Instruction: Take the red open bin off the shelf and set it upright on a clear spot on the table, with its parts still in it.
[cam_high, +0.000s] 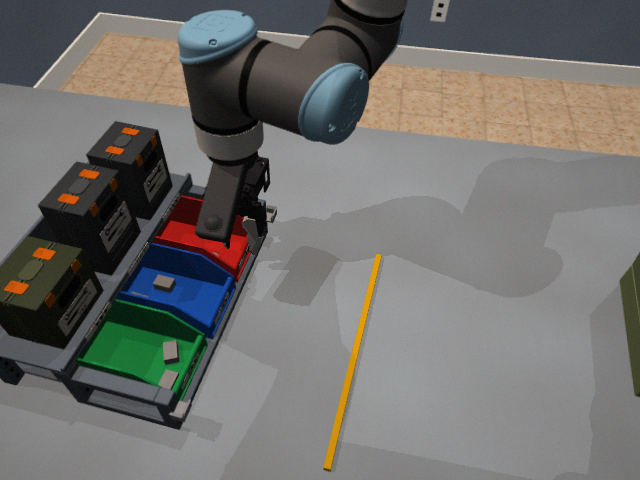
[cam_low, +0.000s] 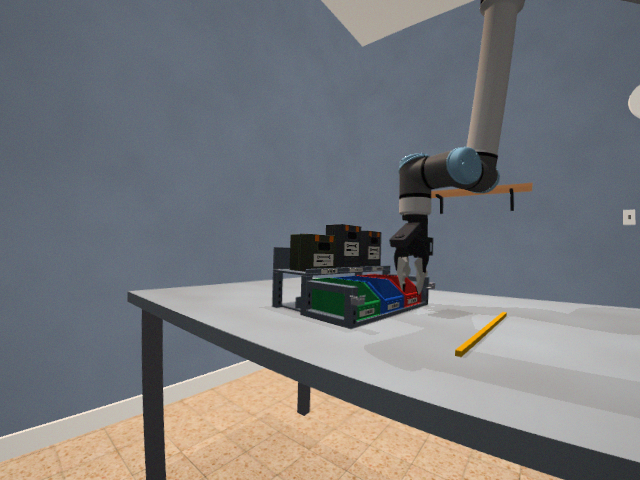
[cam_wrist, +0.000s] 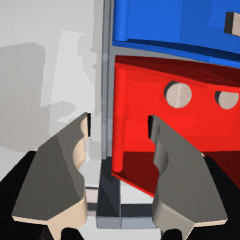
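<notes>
The red open bin (cam_high: 196, 237) sits at the far end of the low shelf (cam_high: 103, 289), next to the blue bin (cam_high: 175, 289). In the wrist view the red bin (cam_wrist: 175, 130) holds two round grey parts (cam_wrist: 178, 94). My gripper (cam_wrist: 119, 116) is partly open, its two fingers down on either side of the red bin's outer side wall and the shelf's grey rail, not touching the wall. In the exterior view the gripper (cam_low: 412, 281) has its fingertips at the level of the red bin (cam_low: 408, 291). In the top view the wrist hides most of the bin's far half.
A green bin (cam_high: 136, 343) with small grey blocks sits beside the blue one. Two black cases (cam_high: 129, 165) and an olive case (cam_high: 41, 289) stand on the shelf behind the bins. A yellow bar (cam_high: 354, 356) lies on the table. An olive object (cam_high: 631, 320) is at the right edge.
</notes>
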